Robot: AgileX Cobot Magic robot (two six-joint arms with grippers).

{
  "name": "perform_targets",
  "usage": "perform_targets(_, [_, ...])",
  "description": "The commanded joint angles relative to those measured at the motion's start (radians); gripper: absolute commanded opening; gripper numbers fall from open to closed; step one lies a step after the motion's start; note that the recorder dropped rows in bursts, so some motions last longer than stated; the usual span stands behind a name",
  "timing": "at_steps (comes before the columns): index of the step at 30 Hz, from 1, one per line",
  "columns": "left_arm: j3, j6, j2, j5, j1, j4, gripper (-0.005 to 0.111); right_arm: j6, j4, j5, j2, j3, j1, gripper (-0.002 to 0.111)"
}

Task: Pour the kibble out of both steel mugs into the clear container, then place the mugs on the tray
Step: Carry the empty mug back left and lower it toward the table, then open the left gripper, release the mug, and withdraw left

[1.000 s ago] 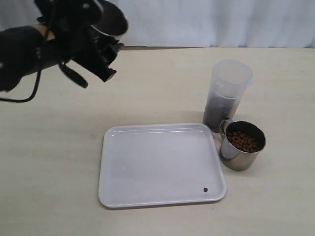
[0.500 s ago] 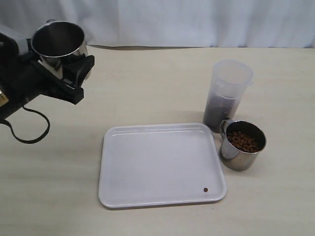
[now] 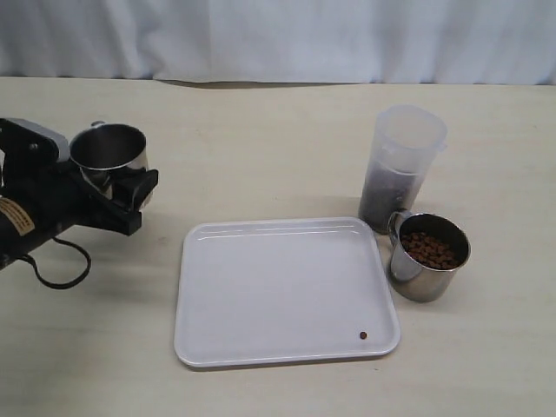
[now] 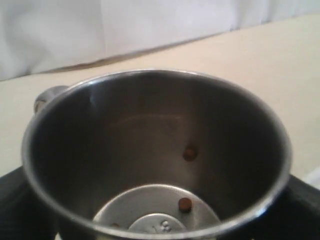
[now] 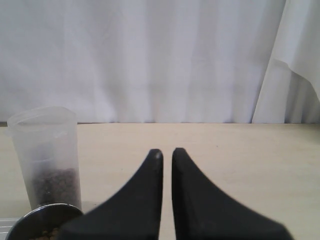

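Observation:
My left gripper (image 3: 111,181) is shut on an upright steel mug (image 3: 109,149) low over the table, left of the white tray (image 3: 278,287). In the left wrist view this mug (image 4: 150,125) is almost empty, with only a few kibble pellets (image 4: 185,204) inside. The second steel mug (image 3: 427,258), full of kibble (image 3: 430,249), stands at the tray's right edge. It touches the clear container (image 3: 401,165), whose lower part holds kibble. My right gripper (image 5: 167,152) is shut on nothing, beside the container (image 5: 46,157) and that mug's rim (image 5: 42,215).
One stray pellet (image 3: 363,335) lies in the tray's front right corner. A black cable (image 3: 61,269) hangs in a loop from the left arm. A white curtain (image 3: 347,39) closes off the back of the table.
The left gripper has come down from high at the back left, carrying the mug. The mug has turned from tilted to upright and now sits low, left of the tray.

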State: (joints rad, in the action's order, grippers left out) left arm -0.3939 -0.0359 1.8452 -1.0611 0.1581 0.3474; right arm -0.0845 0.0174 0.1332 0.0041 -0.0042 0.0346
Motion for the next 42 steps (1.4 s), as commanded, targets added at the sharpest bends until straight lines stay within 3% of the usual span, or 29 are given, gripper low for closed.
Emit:
perform_targets(1, [-0.032,0.017,0.111,-0.047,-0.043,0.065,0.0,0.001,0.002,-0.001,-0.004,0.004,0.003,0.005])
perform_targets(8, [-0.091,0.0,0.206,-0.044,-0.043,0.183,0.0,0.001,0.002,-0.001,-0.004,0.004,0.003,0.005])
perform_targets(16, [-0.121,0.004,0.221,0.04,-0.043,0.146,0.0,0.001,0.002,-0.001,-0.004,0.004,0.003,0.005])
perform_targets(18, [-0.125,0.004,0.221,0.042,-0.043,0.146,0.01,0.001,0.002,-0.001,-0.004,0.004,0.003,0.005])
perform_targets(20, [-0.125,0.004,0.221,0.055,-0.043,0.146,0.036,0.001,0.002,-0.001,-0.004,0.004,0.003,0.005])
perform_targets(21, [-0.125,0.004,0.221,0.096,-0.043,0.146,0.057,0.001,0.002,-0.001,-0.004,0.004,0.003,0.005])
perform_targets(23, [-0.125,0.007,0.221,0.131,-0.043,0.143,0.073,0.001,0.002,-0.001,-0.004,0.004,0.003,0.005])
perform_targets(26, [-0.125,0.008,0.219,0.162,-0.043,0.13,0.088,0.001,0.002,-0.001,-0.004,0.004,0.003,0.005])
perform_targets(42, [-0.01,-0.09,-0.063,0.217,-0.043,0.191,0.089,0.001,0.002,-0.001,-0.004,0.004,0.003,0.005])
